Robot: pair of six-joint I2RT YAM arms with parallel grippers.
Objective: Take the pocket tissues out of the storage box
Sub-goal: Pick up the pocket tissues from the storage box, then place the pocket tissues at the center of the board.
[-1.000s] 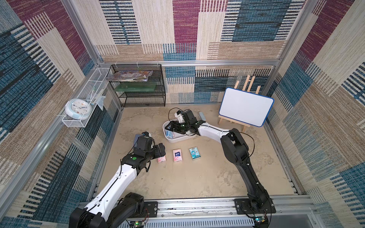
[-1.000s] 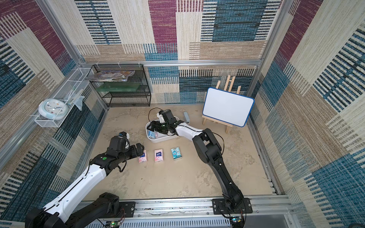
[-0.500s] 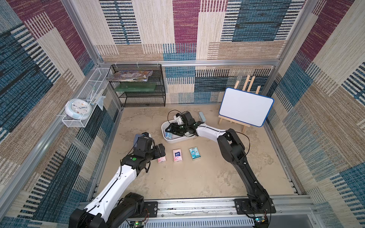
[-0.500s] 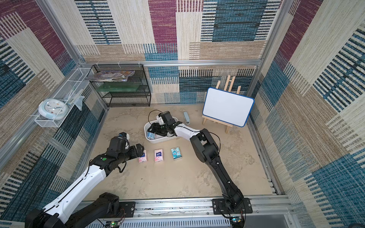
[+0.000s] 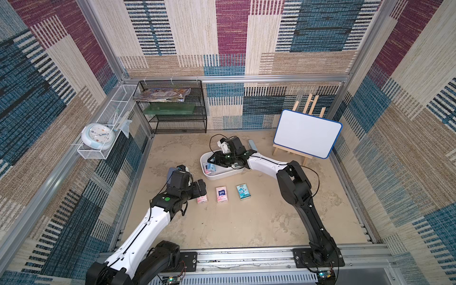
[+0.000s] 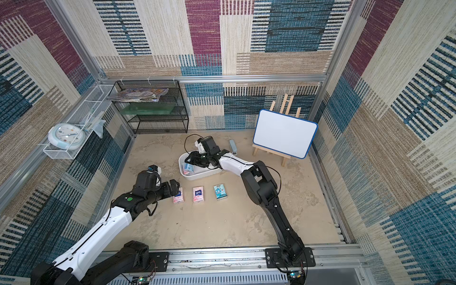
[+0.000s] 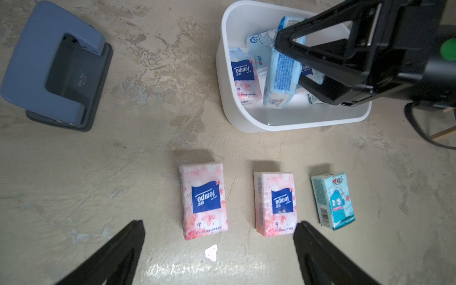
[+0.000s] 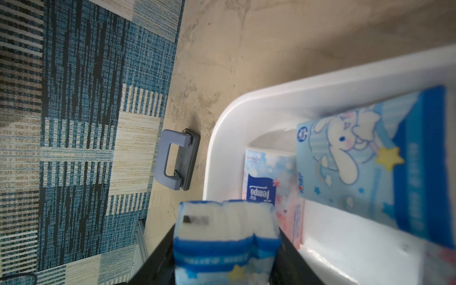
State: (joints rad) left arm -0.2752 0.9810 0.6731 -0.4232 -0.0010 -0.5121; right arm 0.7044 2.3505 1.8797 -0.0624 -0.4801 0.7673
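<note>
The right gripper (image 8: 227, 237) reaches into the white storage box (image 7: 296, 122), and its jaws are closed on the two sides of a light blue tissue packet (image 7: 280, 74). Just beside it in the box, a rabbit packet (image 8: 345, 158) leans and a pink Tempo packet (image 7: 244, 74) lies flat. A grey-blue hole punch (image 7: 54, 66) sits well apart from the box. The held packet is tilted, with its long axis across the box's short width. On the floor a first pink packet (image 7: 203, 199), a second pink packet (image 7: 275, 203) and a teal packet (image 7: 332, 201) lie parallel in a row, their long axes toward the box. The left gripper (image 7: 219, 246) hangs wide open and empty near them.
</note>
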